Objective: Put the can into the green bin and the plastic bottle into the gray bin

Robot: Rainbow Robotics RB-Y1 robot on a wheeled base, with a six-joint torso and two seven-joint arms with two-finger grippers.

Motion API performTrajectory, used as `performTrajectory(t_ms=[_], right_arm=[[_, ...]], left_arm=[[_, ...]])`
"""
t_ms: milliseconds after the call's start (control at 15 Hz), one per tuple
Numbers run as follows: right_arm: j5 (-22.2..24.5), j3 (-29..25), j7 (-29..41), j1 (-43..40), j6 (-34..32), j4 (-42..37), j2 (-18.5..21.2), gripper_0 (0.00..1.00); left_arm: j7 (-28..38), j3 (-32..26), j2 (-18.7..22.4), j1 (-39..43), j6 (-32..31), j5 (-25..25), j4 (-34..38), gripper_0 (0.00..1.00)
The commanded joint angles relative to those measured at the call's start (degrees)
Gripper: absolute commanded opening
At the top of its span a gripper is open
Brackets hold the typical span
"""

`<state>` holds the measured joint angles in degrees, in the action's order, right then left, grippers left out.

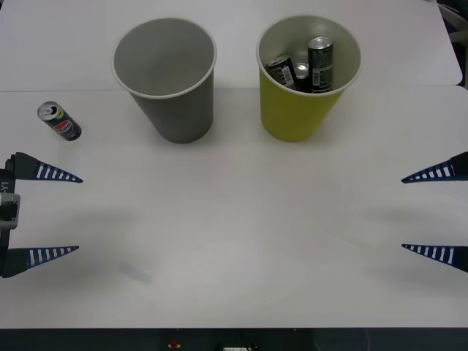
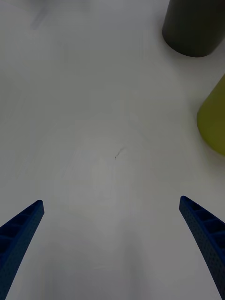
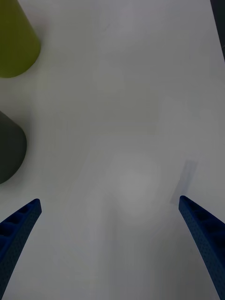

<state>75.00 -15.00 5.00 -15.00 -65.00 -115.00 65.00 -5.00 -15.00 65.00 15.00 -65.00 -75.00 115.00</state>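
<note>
The small black can with a red-white-blue logo stands upright at the table's far left. Right of it stands the gray bin, hollow inside, and further right the green bin holding several black cans with barcode labels. My left gripper hovers open at the left edge, just nearer than the can. My right gripper hovers open at the right edge. The wrist views catch the gray bin and green bin. The plastic bottle is out of view.
A white table spans the scene, with a seam running behind the bins. Its front edge lies nearer than the grippers. The broad middle between the two grippers is bare surface.
</note>
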Motion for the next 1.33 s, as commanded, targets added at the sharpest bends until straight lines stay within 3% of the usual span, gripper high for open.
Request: performTrajectory(t_ms=[67, 533, 733, 1200, 1333], right_arm=[[0.0, 0.0, 0.0, 0.0, 0.0, 0.0, 0.0, 1.0], [0.0, 0.0, 0.0, 0.0, 0.0, 0.0, 0.0, 1.0], [0.0, 0.0, 0.0, 0.0, 0.0, 0.0, 0.0, 1.0], [0.0, 0.0, 0.0, 0.0, 0.0, 0.0, 0.0, 1.0], [0.0, 0.0, 0.0, 0.0, 0.0, 0.0, 0.0, 1.0]], left_arm=[[0.1, 0.6, -0.3, 0.8, 0.7, -0.1, -0.5, 1.0], [1.0, 0.8, -0.3, 1.3, 5.8, 0.4, 0.3, 1.0], [8.1, 1.7, -0.3, 1.3, 7.6, 0.4, 2.1, 1.0], [21.5, 8.1, 0.4, 1.3, 21.1, 1.1, 6.2, 1.0], [22.4, 11.7, 2.0, 1.3, 28.2, 4.5, 6.5, 1.0]])
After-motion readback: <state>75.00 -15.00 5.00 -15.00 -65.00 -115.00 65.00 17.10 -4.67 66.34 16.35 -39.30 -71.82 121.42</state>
